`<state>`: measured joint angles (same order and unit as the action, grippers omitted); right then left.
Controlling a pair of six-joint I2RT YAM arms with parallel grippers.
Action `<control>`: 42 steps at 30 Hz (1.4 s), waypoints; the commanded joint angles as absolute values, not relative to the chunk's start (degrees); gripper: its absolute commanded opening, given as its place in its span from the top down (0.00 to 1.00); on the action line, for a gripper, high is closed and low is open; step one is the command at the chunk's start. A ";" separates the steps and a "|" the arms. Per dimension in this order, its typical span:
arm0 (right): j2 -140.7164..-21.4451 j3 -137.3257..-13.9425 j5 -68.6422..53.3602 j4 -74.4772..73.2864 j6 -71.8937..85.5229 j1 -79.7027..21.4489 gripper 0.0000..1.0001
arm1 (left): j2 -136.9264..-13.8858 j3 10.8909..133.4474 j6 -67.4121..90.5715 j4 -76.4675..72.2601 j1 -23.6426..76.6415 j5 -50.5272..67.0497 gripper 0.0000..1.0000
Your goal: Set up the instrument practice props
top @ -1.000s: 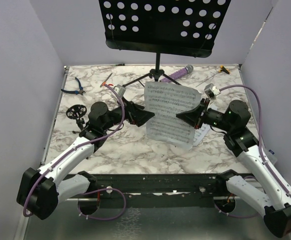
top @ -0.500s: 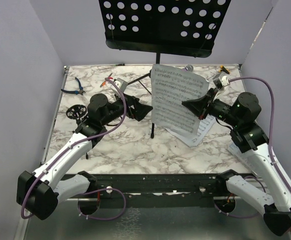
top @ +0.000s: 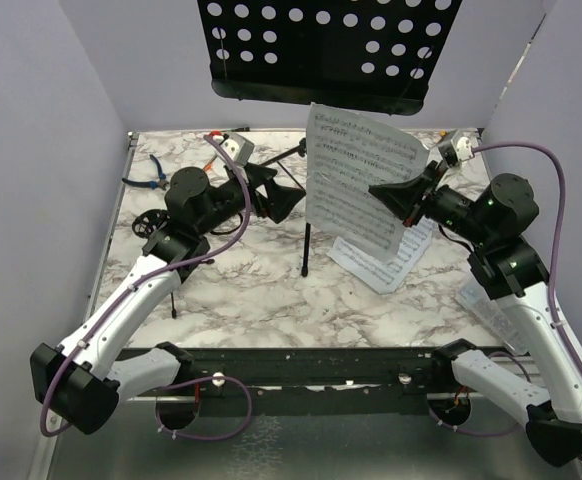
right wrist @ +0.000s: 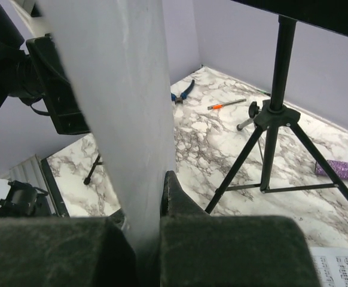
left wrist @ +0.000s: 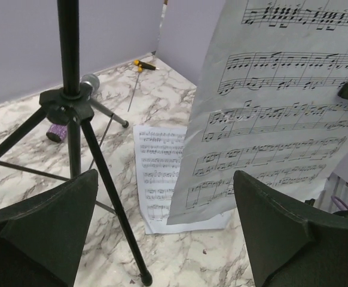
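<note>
The tall black music stand has its perforated desk (top: 321, 45) at the back, and its pole and tripod (left wrist: 69, 101) rise from the table's middle. My right gripper (top: 386, 192) is shut on the right edge of a white sheet-music page (top: 356, 180). The page hangs upright in the air just below the desk. In the right wrist view the gripper (right wrist: 162, 185) pinches that page (right wrist: 120, 107) edge-on. My left gripper (top: 276, 200) stands open left of the page and touches nothing; its own view shows it (left wrist: 165, 179) open. Another page (top: 386, 262) lies flat. The purple microphone (left wrist: 57, 131) lies behind the tripod.
Blue-handled pliers (top: 151, 172) and an orange-handled tool (top: 216, 158) lie at the back left. A yellow-and-black screwdriver (top: 449, 138) lies at the back right. A small black stand (top: 151, 222) is partly hidden under my left arm. Purple walls close in three sides.
My right gripper has lifted the page up and back toward the stand's desk. My left gripper, now open, has moved up and a little back.
</note>
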<state>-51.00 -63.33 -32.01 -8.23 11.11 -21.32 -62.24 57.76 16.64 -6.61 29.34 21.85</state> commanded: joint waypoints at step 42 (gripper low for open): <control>-58.45 -62.68 -44.48 1.05 15.57 -21.56 0.77 | -68.27 52.69 34.31 -35.68 29.97 47.75 1.00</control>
